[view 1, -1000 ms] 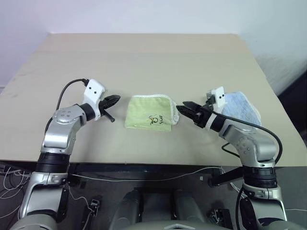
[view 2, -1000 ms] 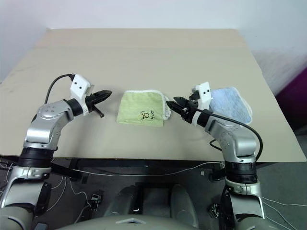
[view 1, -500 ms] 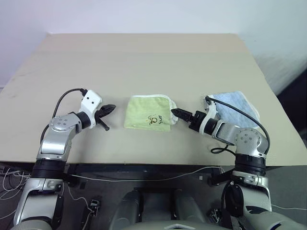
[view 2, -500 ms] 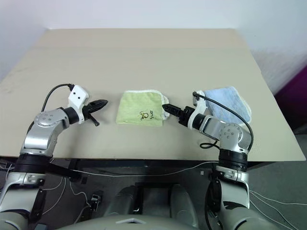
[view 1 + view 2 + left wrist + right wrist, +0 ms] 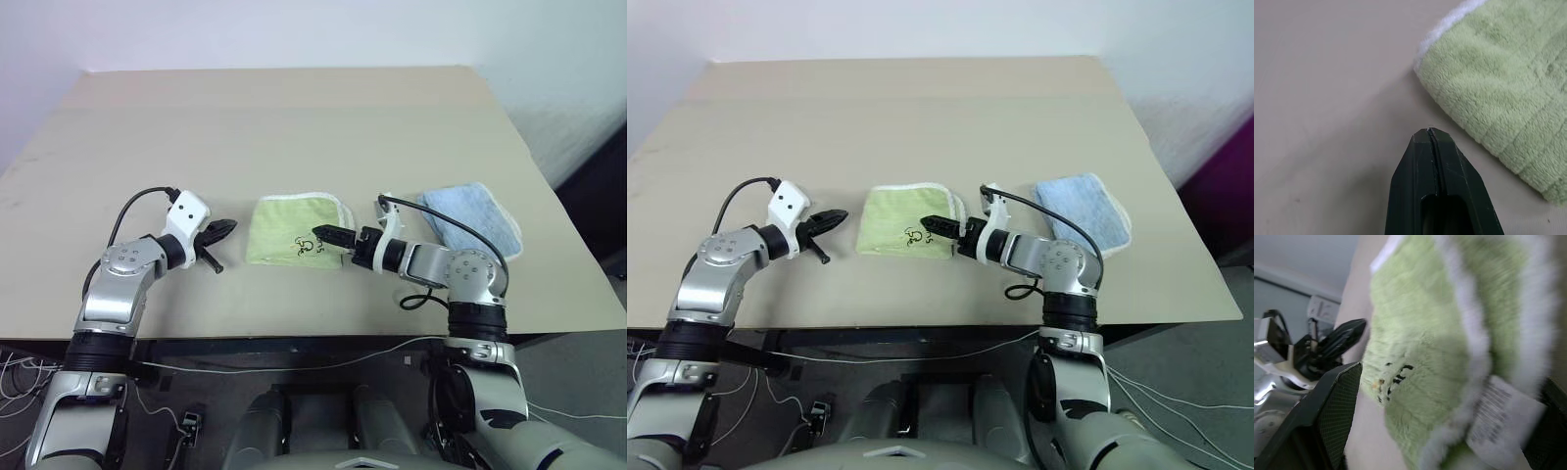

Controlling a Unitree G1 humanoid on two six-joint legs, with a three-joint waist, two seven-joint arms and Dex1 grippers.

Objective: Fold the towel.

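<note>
The towel (image 5: 292,231) lies folded into a small yellow-green pad with white edging and a black scribble, near the table's front edge. My left gripper (image 5: 224,228) is shut and empty, a short way to the towel's left, its tip (image 5: 1430,133) close to a towel corner (image 5: 1498,83) without touching it. My right gripper (image 5: 323,236) reaches in from the right over the towel's right edge. It is open, with its fingers (image 5: 1332,411) spread wide to either side of the edging and a white label.
A light blue folded cloth (image 5: 472,217) lies to the right of the towel, behind my right arm. The tan table (image 5: 294,127) stretches far behind the towel. Its front edge runs just below both grippers.
My right gripper has swung left from beside the towel's right edge to over it, rolling and opening wider. The left gripper has come down a little nearer the table.
</note>
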